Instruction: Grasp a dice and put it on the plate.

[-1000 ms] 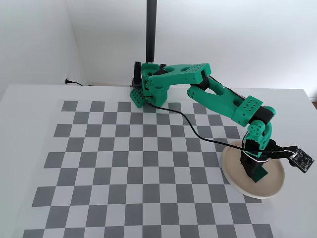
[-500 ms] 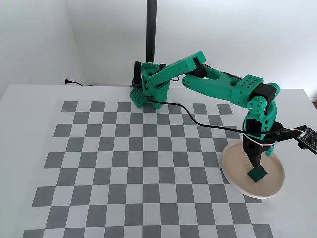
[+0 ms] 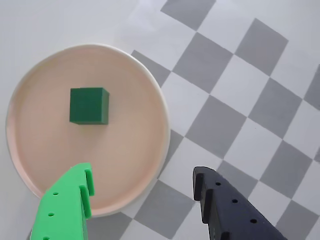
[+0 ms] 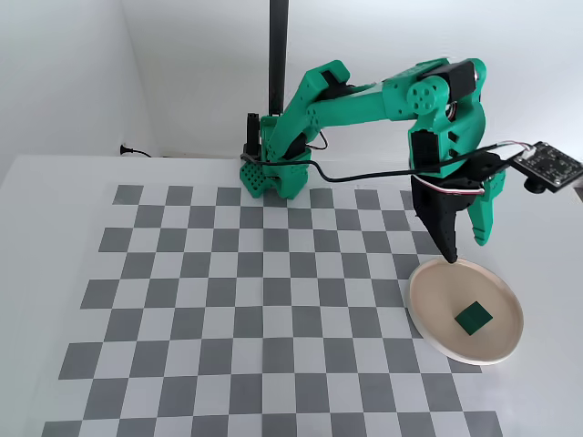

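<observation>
The dark green dice lies flat inside the beige-pink plate, above its middle in the wrist view. The fixed view shows the dice resting on the plate at the right edge of the checkerboard. My gripper hangs open and empty well above the plate, its bright green finger over the plate's near rim and its black finger over the checkerboard. In the fixed view the gripper is raised above the plate's far rim, clear of the dice.
The grey and white checkerboard mat covers the white table. The arm's green base stands at the back beside a black vertical post. A camera board on a cable sticks out to the arm's right.
The gripper has let go of the dice and risen from the plate; the arm folded upward and back. The dice stays on the plate.
</observation>
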Motion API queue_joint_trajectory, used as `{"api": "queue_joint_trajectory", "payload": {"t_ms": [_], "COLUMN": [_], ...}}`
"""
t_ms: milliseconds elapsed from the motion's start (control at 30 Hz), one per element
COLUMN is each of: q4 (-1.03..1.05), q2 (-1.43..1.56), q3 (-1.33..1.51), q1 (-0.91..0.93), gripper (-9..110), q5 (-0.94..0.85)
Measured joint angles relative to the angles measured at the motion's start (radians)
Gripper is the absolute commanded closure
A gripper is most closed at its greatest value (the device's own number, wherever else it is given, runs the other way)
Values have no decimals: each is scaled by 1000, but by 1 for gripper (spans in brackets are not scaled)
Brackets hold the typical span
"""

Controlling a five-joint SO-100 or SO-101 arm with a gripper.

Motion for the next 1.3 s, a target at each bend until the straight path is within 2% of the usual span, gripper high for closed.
{"api": "queue_joint_trajectory", "payload": {"t_ms": [333, 500, 700, 867, 1033, 1167, 1300], "q4": [77, 77, 77, 57, -117, -186, -341], "q2": [233, 325, 476, 629, 868, 922, 1015], "q3": [0, 2, 106, 285, 635, 787, 994], "q1": [143, 215, 285, 311, 344, 408, 465], "gripper": [89, 99, 106, 106, 106, 106, 106], "q5": [67, 91, 144, 216, 287, 353, 407]}}
